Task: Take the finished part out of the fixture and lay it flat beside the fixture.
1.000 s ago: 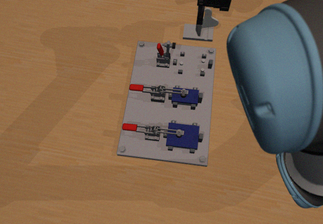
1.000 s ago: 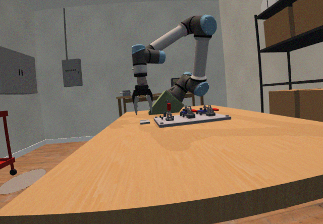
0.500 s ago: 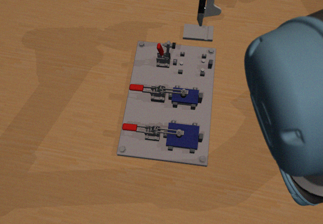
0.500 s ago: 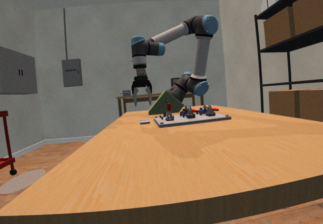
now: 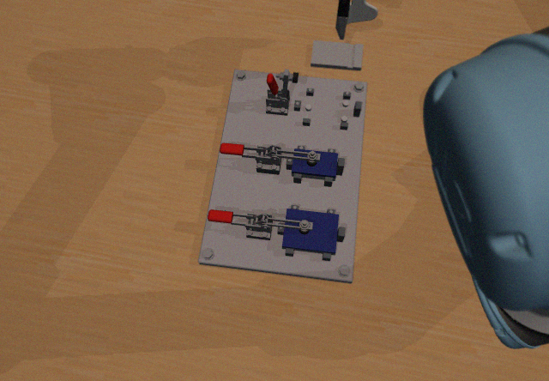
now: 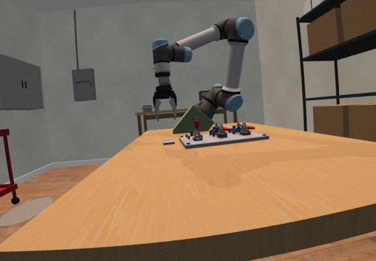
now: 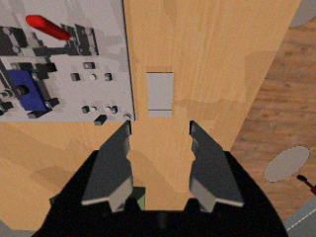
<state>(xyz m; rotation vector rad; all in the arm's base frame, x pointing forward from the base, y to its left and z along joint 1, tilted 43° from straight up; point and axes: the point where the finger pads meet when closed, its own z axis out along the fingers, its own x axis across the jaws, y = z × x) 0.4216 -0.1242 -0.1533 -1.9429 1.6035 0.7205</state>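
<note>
The finished grey part (image 5: 336, 55) with its milled slot lies flat on the table just beyond the fixture plate (image 5: 283, 172). It also shows in the exterior view (image 6: 168, 141) and in the wrist view (image 7: 160, 94). My gripper (image 6: 164, 115) hangs well above the part, open and empty; its fingers show in the wrist view (image 7: 160, 129). Two blue blanks (image 5: 314, 162) (image 5: 310, 230) sit clamped under toggle clamps with red handles lying flat (image 5: 232, 148) (image 5: 220, 215). The third clamp's red handle (image 5: 272, 83) stands up and its nest is empty.
The arm's blue joint (image 5: 491, 182) blocks the right side of the top view. A green wedge (image 6: 191, 120) stands behind the fixture. The table's edge runs just right of the part in the wrist view. A shelf with boxes (image 6: 339, 57) stands at the right.
</note>
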